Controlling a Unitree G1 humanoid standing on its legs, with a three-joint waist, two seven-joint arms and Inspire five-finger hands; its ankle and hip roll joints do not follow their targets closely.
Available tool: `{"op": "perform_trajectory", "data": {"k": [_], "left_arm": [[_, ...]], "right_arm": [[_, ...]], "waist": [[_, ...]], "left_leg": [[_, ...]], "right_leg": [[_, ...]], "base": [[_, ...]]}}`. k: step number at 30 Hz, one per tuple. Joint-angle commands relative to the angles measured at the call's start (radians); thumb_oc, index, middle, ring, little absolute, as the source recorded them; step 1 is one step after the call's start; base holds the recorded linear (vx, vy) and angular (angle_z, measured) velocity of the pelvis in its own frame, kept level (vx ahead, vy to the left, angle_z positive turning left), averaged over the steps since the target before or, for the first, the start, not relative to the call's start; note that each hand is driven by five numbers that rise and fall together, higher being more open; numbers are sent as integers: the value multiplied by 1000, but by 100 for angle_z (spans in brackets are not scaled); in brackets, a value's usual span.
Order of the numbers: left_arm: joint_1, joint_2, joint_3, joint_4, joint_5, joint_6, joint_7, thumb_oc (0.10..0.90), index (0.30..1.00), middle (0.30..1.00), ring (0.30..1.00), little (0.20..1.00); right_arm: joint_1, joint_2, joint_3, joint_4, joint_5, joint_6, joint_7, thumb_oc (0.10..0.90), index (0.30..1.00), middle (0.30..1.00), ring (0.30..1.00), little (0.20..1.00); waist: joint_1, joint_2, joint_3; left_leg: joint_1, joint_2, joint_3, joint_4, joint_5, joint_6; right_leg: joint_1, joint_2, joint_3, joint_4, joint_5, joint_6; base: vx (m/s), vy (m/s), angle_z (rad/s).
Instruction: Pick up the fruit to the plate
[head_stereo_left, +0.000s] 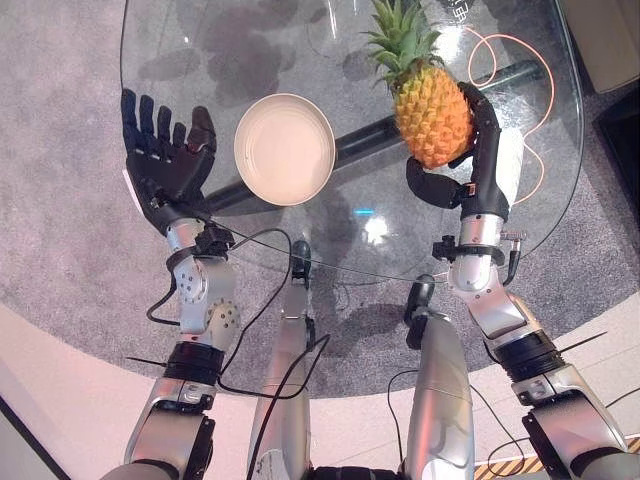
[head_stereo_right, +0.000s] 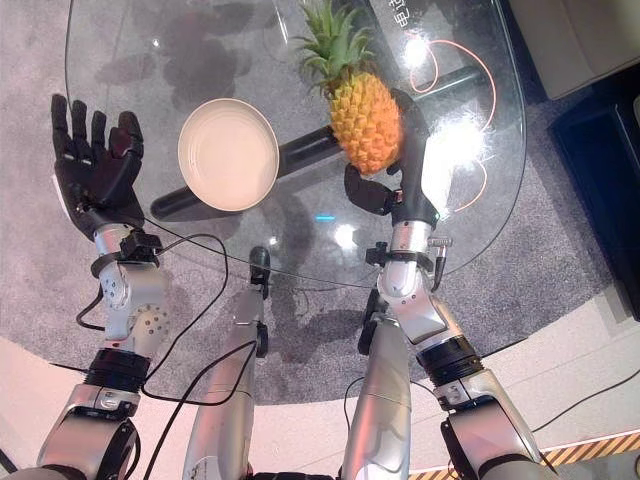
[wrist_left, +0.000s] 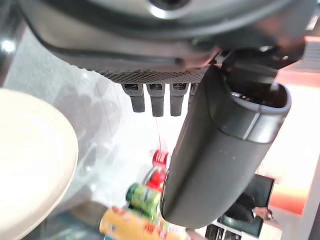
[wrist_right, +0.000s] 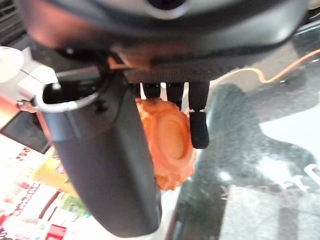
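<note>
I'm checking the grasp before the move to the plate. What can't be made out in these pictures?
- Whether the pineapple is lifted or resting on the glass table: the head views look straight down.
- The right hand fingers behind the fruit: the pineapple hides them in the eye views.
- The pineapple's crown in the right wrist view: the fruit's own body hides it.
- Most of the plate in the left wrist view: cut off by the edge.

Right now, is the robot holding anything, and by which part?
Yes: the right hand grips the pineapple around its lower body, leaves up. The left hand is open, beside the plate.
</note>
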Motion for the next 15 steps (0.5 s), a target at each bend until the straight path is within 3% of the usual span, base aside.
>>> {"op": "perform_trajectory", "data": {"k": [1, 15], "left_arm": [[-66, 18, 5, -113, 10, -10, -89, 800, 900, 900, 900, 900], [-113, -16, -70, -172, -165, 148, -187, 800, 900, 900, 900, 900]], "right_arm": [[-72, 15, -78, -200, -79, -147, -7, 100, 300, 300, 300, 200], [-119, 23, -42, -269, -97, -161, 79, 100, 300, 300, 300, 200]], "waist": [[-3, -10, -18], [-14, -6, -18]], "left_leg": [[10, 16, 51, 183, -162, 40], [30, 17, 66, 158, -149, 41]], "right_leg": [[35, 11, 45, -219, 209, 10], [54, 6, 47, -248, 225, 19]], "base": [[0, 0, 0], [0, 0, 0]]}}
